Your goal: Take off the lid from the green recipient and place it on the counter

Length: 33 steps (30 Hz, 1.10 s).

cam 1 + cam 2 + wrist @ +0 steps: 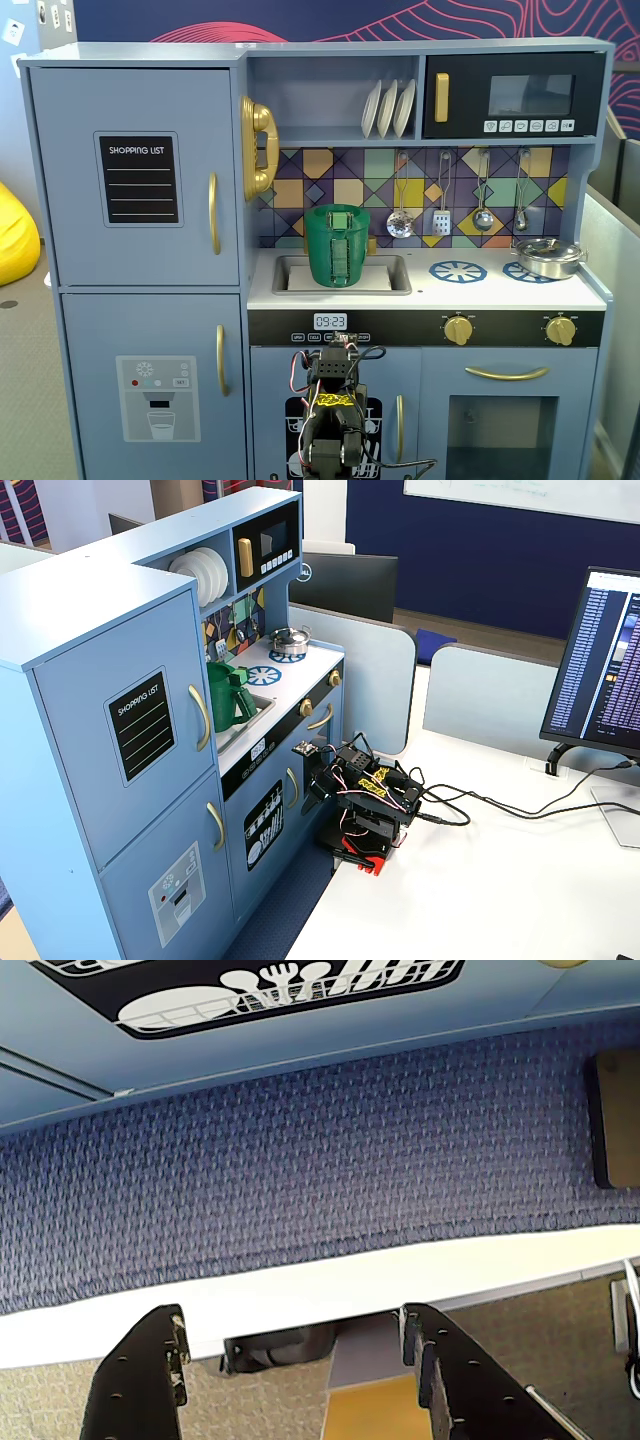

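The green recipient [337, 250] stands upright in the sink recess of the white counter [480, 291]. The green lid [337, 211] sits on top of it. Both fixed views show the pot; in the side one it is [228, 695] on the counter [300, 677]. My arm [335, 420] is folded low in front of the kitchen, on a white table [480, 880], far below the pot. In the wrist view my gripper [295, 1345] is open and empty, its black fingers [140, 1380] spread over the table edge and blue carpet.
A steel pan [548, 257] sits on the right burner print. Utensils [442, 205] hang on the tiled back wall above the counter. A gold phone [258, 147] is mounted to the pot's upper left. A monitor [600, 660] and cables [500, 810] are on the table.
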Each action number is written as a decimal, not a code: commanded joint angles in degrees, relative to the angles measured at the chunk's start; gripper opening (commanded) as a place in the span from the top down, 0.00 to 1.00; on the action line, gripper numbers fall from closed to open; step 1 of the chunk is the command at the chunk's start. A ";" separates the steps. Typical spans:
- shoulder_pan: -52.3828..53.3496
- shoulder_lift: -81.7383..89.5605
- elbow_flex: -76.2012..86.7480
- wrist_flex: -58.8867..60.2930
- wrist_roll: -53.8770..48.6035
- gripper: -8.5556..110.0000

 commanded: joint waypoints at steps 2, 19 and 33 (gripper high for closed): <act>3.25 -0.62 0.97 9.76 1.85 0.93; 4.04 -0.70 0.88 9.23 -0.70 0.93; 1.49 -22.41 -43.42 -35.16 -9.40 0.91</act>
